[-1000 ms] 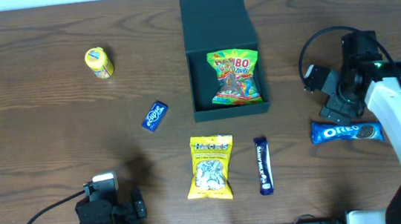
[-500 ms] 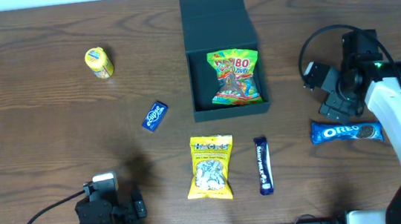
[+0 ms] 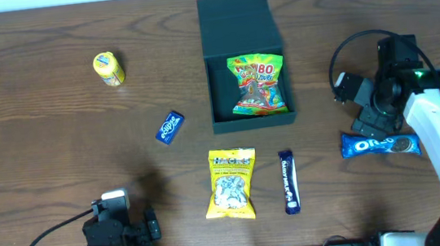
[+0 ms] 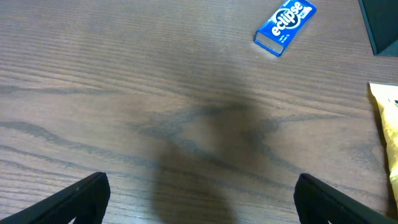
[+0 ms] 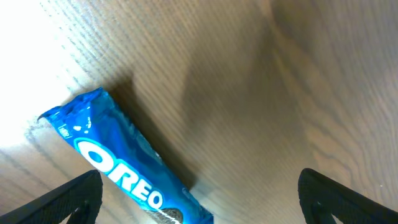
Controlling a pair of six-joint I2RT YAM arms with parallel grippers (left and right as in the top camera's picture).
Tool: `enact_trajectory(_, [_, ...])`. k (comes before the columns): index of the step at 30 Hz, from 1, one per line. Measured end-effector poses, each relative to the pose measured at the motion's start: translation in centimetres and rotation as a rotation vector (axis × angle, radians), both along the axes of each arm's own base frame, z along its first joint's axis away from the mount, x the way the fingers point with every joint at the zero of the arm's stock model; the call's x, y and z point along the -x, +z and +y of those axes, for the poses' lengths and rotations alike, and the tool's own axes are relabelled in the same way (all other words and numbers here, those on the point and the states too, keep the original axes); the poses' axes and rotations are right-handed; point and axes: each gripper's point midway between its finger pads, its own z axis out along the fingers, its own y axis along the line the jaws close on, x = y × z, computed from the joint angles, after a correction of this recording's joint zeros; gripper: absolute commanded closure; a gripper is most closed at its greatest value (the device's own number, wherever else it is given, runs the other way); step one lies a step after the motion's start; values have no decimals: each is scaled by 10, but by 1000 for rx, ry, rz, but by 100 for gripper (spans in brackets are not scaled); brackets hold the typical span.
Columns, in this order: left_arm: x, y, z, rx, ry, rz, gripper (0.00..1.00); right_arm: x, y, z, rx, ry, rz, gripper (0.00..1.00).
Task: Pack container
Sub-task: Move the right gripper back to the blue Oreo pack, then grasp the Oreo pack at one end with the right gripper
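Note:
The dark teal container (image 3: 223, 124) stands open at the table's middle back, its flap lid (image 3: 236, 23) laid behind it, with a colourful gummy bag (image 3: 259, 84) inside. My right gripper (image 3: 374, 121) hovers open just above and left of the blue Oreo pack (image 3: 380, 145); in the right wrist view the Oreo pack (image 5: 124, 165) lies between the wide-spread fingertips (image 5: 74, 198). My left gripper (image 3: 119, 232) rests open and empty at the front left. In the left wrist view its fingertips (image 4: 81, 198) are far apart over bare wood.
A yellow snack bag (image 3: 231, 183) and a dark blue bar (image 3: 289, 181) lie in front of the container. A blue Eclipse pack (image 3: 170, 127) lies to its left, also in the left wrist view (image 4: 285, 27). A yellow tin (image 3: 108, 69) stands far left.
My right gripper has shifted slightly right and towards the Oreo pack. Nothing else has moved.

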Motion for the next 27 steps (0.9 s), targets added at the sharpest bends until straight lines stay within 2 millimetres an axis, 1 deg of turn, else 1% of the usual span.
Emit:
enact_trajectory(1, [0, 0, 0, 0, 0, 0, 5, 4, -1, 0, -1, 0, 18, 1])
enact_trajectory(5, [0, 0, 0, 0, 0, 0, 5, 33, -6, 2, -8, 9, 138, 1])
enact_trajectory(7, [0, 0, 0, 0, 0, 0, 4, 51, -8, 3, -9, 40, 213, 1])
enact_trajectory(10, [0, 0, 0, 0, 0, 0, 5, 74, -6, 3, -12, 101, 304, 1])
enact_trajectory(12, [0, 0, 0, 0, 0, 0, 5, 84, -2, 1, -11, 133, 331, 1])
enact_trajectory(15, [0, 0, 0, 0, 0, 0, 4, 85, 2, -7, 3, 164, 309, 1])
enact_trajectory(17, [0, 0, 0, 0, 0, 0, 5, 84, 1, -17, 28, 192, 285, 1])
enact_trajectory(21, [0, 0, 0, 0, 0, 0, 4, 84, -13, -35, 78, 263, 275, 1])
enact_trajectory(23, [0, 0, 0, 0, 0, 0, 5, 83, -20, -40, 98, 300, 269, 1])
enact_trajectory(24, [0, 0, 0, 0, 0, 0, 4, 80, -23, -43, 111, 319, 257, 1])
enact_trajectory(27, [0, 0, 0, 0, 0, 0, 5, 69, -25, -48, 140, 352, 223, 1])
